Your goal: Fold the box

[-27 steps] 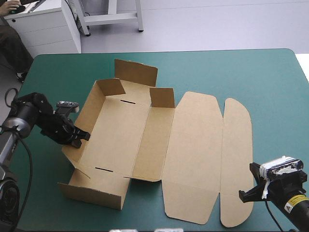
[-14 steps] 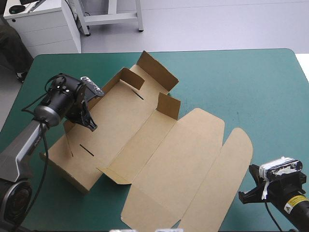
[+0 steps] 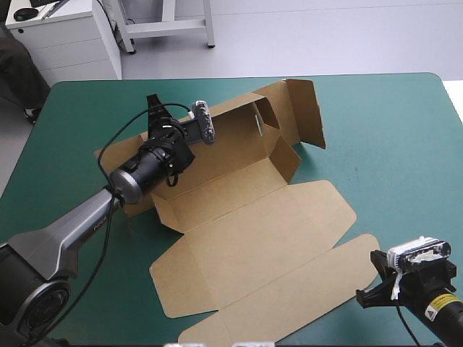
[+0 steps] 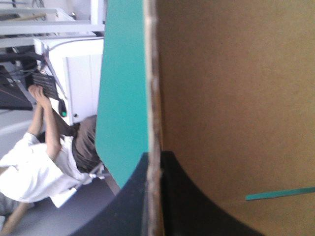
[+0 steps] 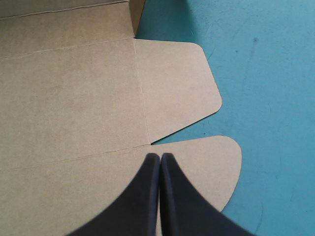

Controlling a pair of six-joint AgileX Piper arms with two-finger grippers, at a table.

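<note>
Box [image 3: 253, 238] wall pinched between left gripper [image 4: 153, 162] fingers; right gripper [image 5: 160, 158] clenched empty above the lid flap [image 5: 209, 172].
Pinch looks deep, possibly; a tug could still slip or tear the wall.

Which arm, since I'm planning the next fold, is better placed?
Probably left. The left gripper is shut on the box, a wall's edge between its fingers; the right gripper is shut over the lid's flap, gripping nothing.
</note>
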